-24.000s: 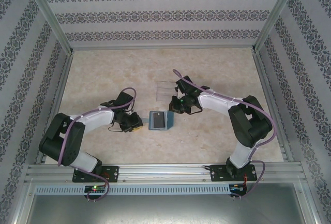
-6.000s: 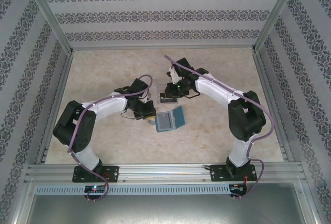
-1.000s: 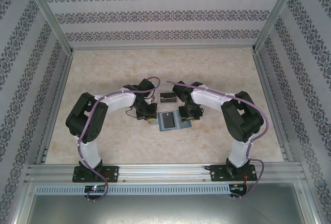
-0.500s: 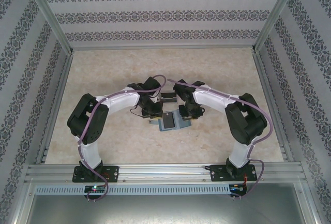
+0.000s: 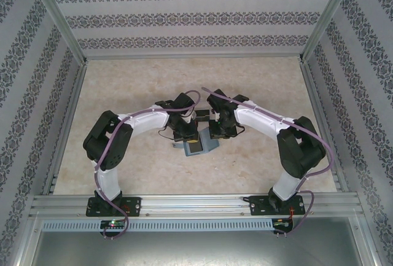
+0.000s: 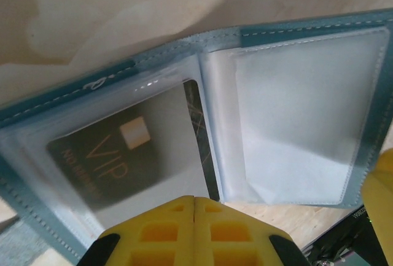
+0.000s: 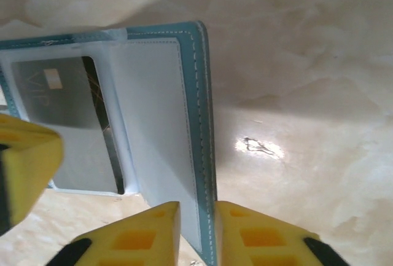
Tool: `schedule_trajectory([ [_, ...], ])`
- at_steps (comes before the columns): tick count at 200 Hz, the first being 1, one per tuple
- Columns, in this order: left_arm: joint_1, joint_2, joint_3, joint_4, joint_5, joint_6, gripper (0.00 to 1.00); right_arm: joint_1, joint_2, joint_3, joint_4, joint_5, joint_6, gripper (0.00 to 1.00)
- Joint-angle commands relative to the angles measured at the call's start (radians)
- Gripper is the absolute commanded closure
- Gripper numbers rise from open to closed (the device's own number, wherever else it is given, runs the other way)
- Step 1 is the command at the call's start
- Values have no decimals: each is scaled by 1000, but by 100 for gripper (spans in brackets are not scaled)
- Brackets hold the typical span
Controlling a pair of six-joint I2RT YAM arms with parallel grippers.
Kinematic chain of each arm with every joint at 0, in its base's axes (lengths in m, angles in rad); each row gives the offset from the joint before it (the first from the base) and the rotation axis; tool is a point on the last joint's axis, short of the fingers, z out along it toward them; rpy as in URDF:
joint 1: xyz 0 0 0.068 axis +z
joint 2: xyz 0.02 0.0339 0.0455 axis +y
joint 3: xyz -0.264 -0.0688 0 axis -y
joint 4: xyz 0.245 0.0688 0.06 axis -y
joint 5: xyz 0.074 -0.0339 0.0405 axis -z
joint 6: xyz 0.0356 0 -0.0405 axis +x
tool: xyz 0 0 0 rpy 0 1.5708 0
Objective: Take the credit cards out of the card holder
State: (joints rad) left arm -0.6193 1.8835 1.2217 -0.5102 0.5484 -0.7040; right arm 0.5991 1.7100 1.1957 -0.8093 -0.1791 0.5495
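The teal card holder [image 5: 198, 148] lies open in the middle of the table, between both grippers. A dark credit card [image 6: 92, 155] marked VIP sits under the clear pocket of its left half [image 7: 58, 94]. The right half's pocket [image 6: 301, 112] looks empty. My left gripper [image 6: 195, 199] is shut, its tips meeting at the far edge of the pocket with the dark card [image 5: 187, 136]. My right gripper [image 7: 196, 207] is slightly open at the edge of the card holder's right flap [image 7: 199, 94], which stands raised off the table.
A small flat card-like thing [image 5: 201, 116] lies on the table just behind the card holder, between the two wrists. The pale marbled tabletop [image 5: 123, 88] is bounded by patterned walls [image 5: 196, 17] and an aluminium rail [image 5: 196, 203] at the near edge.
My left gripper has moved right onto the card holder's left half. My right gripper has shifted slightly back and left, and the right flap has lifted.
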Motion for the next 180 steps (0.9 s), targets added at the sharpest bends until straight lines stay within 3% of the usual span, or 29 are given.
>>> schedule_trajectory([
  [1,-19,26,-18,17,13,-15,100,-4,-16,17,-12,-4,11,70],
  [28,-19,25,-32,9,3,-11,100,-6,-26,33,-67,77,-2,70],
  [52,-20,21,-39,-5,-13,-6,100,-5,-55,40,-63,72,3,71],
  [113,-20,9,-51,-17,-33,-3,100,-5,-50,-28,214,-233,90,80],
  [180,-20,-21,-62,-16,-57,-9,100,-19,50,-77,369,-321,143,85],
])
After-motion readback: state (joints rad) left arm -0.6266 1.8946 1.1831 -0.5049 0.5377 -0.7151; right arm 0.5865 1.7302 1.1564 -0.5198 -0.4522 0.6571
